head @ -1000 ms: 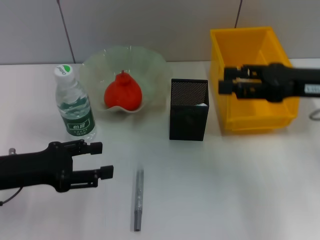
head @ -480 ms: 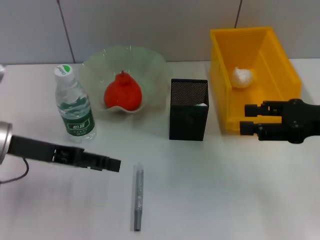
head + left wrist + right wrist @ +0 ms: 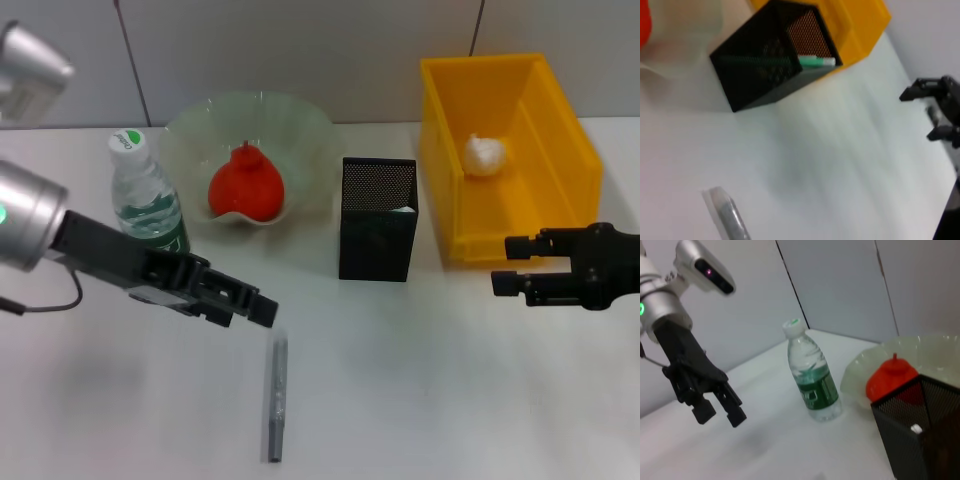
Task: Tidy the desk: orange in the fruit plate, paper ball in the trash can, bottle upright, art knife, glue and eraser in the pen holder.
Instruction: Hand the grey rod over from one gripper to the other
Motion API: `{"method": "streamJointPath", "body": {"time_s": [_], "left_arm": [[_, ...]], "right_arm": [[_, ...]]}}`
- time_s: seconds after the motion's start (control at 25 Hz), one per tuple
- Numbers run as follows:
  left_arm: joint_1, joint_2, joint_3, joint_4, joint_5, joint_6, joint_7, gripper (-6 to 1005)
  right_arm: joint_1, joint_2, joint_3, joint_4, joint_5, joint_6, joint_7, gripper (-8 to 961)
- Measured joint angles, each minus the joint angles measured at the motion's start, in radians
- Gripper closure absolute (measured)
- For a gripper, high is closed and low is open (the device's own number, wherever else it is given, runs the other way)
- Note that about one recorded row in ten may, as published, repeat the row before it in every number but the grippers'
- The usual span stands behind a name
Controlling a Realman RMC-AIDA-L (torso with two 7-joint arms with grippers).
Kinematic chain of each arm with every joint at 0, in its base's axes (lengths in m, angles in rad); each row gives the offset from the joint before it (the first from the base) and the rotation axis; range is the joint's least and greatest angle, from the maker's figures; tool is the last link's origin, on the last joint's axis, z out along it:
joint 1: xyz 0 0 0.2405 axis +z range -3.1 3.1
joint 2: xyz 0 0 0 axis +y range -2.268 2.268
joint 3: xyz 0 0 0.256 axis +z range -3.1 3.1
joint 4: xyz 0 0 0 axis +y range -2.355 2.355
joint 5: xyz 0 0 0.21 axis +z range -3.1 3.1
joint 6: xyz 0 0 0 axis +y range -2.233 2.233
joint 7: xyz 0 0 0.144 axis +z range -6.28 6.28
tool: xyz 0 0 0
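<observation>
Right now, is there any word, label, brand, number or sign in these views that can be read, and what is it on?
None can be read.
Bottle green label: white print, too blurred to quote.
Bottle cap: a green mark, no legible letters.
Pen holder: no text visible.
Trash can: no text visible.
Left gripper and right gripper: no markings legible.

We see open tabletop [image 3: 420, 400] across the near half, broken only by a grey stick [image 3: 276, 398] lying near centre. The far row blocks passage: bottle [image 3: 147, 205], fruit plate [image 3: 300, 130], pen holder [image 3: 377, 220], trash can [image 3: 510, 150], with narrow gaps between them. Left gripper [image 3: 262, 308], fingers parted, hangs just beyond the stick's far end. Right gripper [image 3: 508, 265], fingers parted, sits in front of the trash can.
</observation>
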Motion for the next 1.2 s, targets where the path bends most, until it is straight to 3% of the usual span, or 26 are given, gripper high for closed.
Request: {"method": "streamJointPath", "body": {"time_s": [0.16, 0.24, 0.44, 0.48, 0.64, 0.68, 0.8, 1.2], "left_arm": [[-0.029, -0.003, 0.021, 0.001, 0.036, 0.001, -0.007, 266], [-0.062, -0.016, 0.024, -0.002, 0.076, 0.000, -0.006, 266], [-0.076, -0.023, 0.024, -0.009, 0.083, -0.003, -0.011, 266], [-0.101, -0.037, 0.026, -0.012, 0.123, -0.013, -0.028, 267], [-0.120, -0.042, 0.099, -0.012, 0.144, -0.046, -0.048, 267], [-0.128, -0.042, 0.182, -0.007, 0.147, -0.078, -0.043, 267], [-0.135, -0.042, 0.248, -0.001, 0.152, -0.115, 0.004, 268], [-0.157, -0.046, 0.318, 0.074, 0.116, -0.138, 0.665, 269]], "right_arm": [[0.004, -0.001, 0.000, -0.004, -0.033, -0.003, 0.002, 257], [0.007, -0.001, 0.001, -0.004, -0.038, -0.003, 0.004, 257], [0.008, -0.003, 0.009, -0.005, -0.039, 0.004, 0.008, 256], [0.009, -0.003, 0.010, -0.005, -0.040, 0.006, 0.008, 256], [0.015, -0.003, 0.011, -0.005, -0.039, 0.016, 0.003, 255], [0.017, -0.003, 0.011, -0.005, -0.039, 0.021, 0.002, 255], [0.025, -0.003, 0.011, -0.005, -0.040, 0.031, 0.008, 256], [0.028, -0.009, 0.012, -0.005, -0.042, 0.028, 0.118, 256]]}}
